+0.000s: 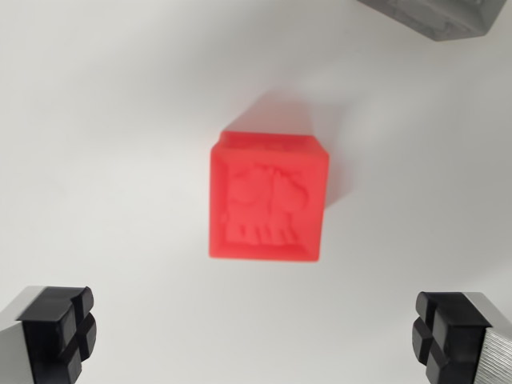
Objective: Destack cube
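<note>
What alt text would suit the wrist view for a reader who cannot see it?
A red cube with a raised figure on its top face sits on a white surface, seen from above. The open pincer shows as two black fingertips at the lower corners, clear of the cube. A grey object crosses the top right corner.

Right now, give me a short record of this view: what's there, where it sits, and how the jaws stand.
object: red cube, embossed figure on its top face
stack: whether another cube lies beneath cannot be told from above
surface: white table
gripper: jaws wide apart, holding nothing, cube not between them
other: grey object at top edge, toward the wrist view's right
</note>
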### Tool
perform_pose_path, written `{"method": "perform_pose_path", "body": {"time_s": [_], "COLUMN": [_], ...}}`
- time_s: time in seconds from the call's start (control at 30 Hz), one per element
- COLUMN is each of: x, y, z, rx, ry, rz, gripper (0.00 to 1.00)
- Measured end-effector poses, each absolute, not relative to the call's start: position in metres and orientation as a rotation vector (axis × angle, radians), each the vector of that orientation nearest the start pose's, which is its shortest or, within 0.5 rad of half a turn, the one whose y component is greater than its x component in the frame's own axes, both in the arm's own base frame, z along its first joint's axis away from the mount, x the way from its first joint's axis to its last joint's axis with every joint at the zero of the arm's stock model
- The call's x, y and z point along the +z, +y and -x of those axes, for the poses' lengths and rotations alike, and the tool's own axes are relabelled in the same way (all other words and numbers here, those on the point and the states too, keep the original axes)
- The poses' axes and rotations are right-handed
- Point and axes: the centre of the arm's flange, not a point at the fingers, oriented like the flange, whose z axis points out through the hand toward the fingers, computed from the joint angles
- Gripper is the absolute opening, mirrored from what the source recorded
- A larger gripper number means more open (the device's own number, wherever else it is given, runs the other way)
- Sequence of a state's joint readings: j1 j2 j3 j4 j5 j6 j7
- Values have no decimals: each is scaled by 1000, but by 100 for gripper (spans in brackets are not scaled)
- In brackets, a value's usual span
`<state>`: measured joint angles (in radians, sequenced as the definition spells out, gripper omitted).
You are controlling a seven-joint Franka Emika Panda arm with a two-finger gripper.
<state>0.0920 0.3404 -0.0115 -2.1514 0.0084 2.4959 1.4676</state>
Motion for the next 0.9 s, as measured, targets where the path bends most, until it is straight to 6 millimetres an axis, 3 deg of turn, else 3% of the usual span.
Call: {"method": "perform_pose_path", "body": {"time_s": [0.9], "x": [350], "y": [46], "z": [-567], "rx": [-1], "ry": [2014], "rz": [2404], "gripper": [100]}}
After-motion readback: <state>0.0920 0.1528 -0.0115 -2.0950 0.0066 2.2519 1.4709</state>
